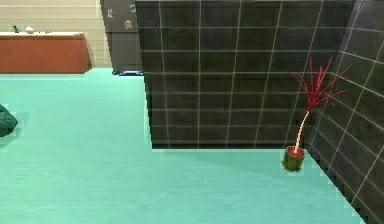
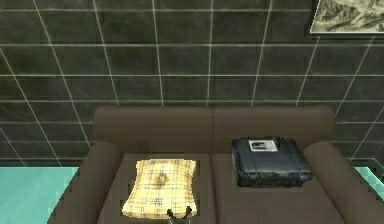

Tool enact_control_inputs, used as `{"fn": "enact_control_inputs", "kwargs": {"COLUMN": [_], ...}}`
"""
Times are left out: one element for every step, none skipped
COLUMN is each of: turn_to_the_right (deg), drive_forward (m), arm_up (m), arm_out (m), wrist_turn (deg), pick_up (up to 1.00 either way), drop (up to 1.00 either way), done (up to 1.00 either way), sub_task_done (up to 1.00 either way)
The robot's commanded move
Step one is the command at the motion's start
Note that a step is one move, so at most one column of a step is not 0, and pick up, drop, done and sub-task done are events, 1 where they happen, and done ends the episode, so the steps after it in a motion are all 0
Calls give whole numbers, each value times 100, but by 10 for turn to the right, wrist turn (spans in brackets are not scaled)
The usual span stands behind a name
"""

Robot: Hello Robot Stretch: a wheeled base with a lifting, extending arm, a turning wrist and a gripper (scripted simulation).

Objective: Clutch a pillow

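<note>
Pillow (image 2: 162, 186): pale yellow check, lying flat on the sofa (image 2: 215, 125), on the seat cushion at the arm side view's left.

Two thin dark prongs sit at its near edge, low in that view. I take these as the end effector (image 2: 182, 213). You cannot tell whether the fingers are spread or pressed together. You also cannot tell whether it holds anything, because the pillow lies on the seat right behind it.

Risks, as judged:
- A grip on the hem only. The cloth is soft and may slide out on the lift.
- Reach further out and the fingers may shove the pillow toward the backrest instead of taking it.
- Go too low and they dig into the seat.
- Dark case (image 2: 272, 162) on the other cushion, apart from the pillow. A sideways shift of the base could bring the arm against it.
- Forward view: red plant (image 1: 305, 110) in a pot by the tiled wall. Drive ahead carelessly and you tip it.
</note>
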Motion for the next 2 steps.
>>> {"fn": "enact_control_inputs", "kwargs": {"turn_to_the_right": [0, 0], "drive_forward": [0, 0], "arm_up": [10, 0], "arm_out": [0, 0], "wrist_turn": [0, 0], "pick_up": [0, 0], "drop": [0, 0], "done": [0, 100], "sub_task_done": [0, 0]}}
